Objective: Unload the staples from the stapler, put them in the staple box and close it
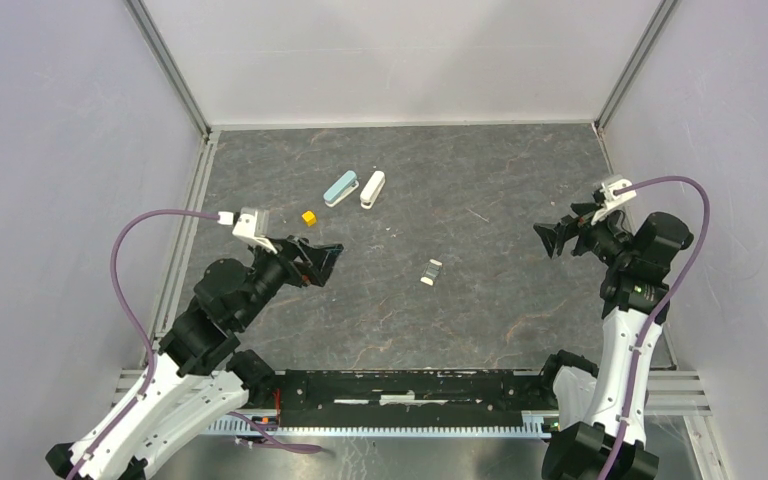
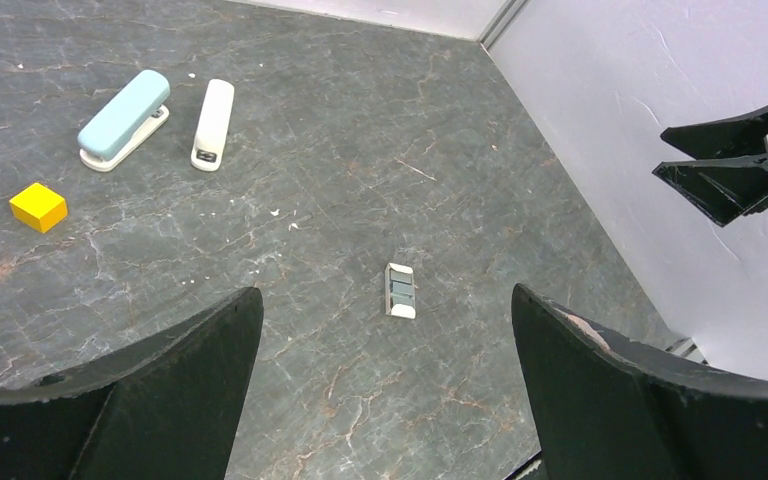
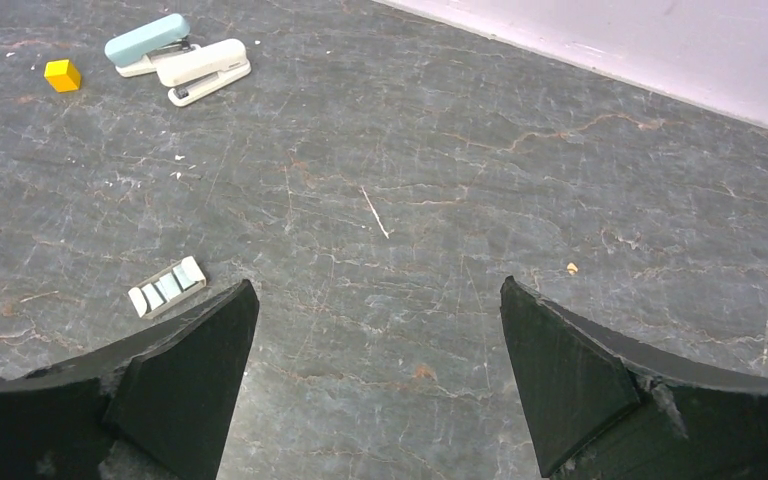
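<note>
Finds small grey-and-white thing lying flat on table (image 1: pixel 480 330), touched by nothing. Places a thin pale scrap or mark on the surface beyond the small thing and slightly right, apart from it. Puts left gripper (image 1: pixel 325 262) left of the small thing and right gripper (image 1: pixel 550 240) right of it, both well apart from it, jaws spread wide, grasping nothing. Puts white stapler and teal stapler side by side beyond the small thing to its left, with yellow cube (image 1: pixel 309 217) farther left of the small thing. Gets both whole arms and their purple cables only from the top view. Catches the right gripper's black fingers (image 2: pixel 735 165) at the right edge of the left wrist view; gives no such look at the left gripper from the right wrist view. Shows the small thing's grey middle and whitish ends best from the right wrist view. Cuts off own fingers at the bottom edge in both wrist views. Cannot tell what sits inside the small thing: too small.
</note>
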`<state>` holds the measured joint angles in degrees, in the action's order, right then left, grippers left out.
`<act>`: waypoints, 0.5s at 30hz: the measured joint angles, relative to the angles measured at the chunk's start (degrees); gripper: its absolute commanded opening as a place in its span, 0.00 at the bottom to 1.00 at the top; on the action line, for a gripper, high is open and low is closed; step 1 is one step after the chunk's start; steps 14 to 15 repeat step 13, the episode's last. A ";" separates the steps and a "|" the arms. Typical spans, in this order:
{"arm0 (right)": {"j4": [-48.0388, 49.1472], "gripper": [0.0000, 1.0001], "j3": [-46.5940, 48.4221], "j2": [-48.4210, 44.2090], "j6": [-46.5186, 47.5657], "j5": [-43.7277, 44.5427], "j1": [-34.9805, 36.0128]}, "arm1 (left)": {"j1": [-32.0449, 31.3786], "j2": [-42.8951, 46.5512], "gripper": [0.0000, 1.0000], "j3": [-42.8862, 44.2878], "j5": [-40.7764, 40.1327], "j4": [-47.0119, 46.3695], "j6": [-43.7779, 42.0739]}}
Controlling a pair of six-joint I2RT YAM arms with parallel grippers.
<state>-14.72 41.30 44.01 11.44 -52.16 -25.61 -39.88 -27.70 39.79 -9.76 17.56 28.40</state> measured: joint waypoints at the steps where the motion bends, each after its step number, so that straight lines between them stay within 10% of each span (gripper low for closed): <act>1: 0.50 0.98 -0.07 0.02 -0.35 -0.07 0.00 | 0.00 0.07 1.00 0.00 -0.22 0.07 0.00; 15: 3.74 0.98 -1.38 0.15 -2.64 -1.90 0.00 | 0.00 0.35 1.00 0.00 -0.68 0.13 -0.02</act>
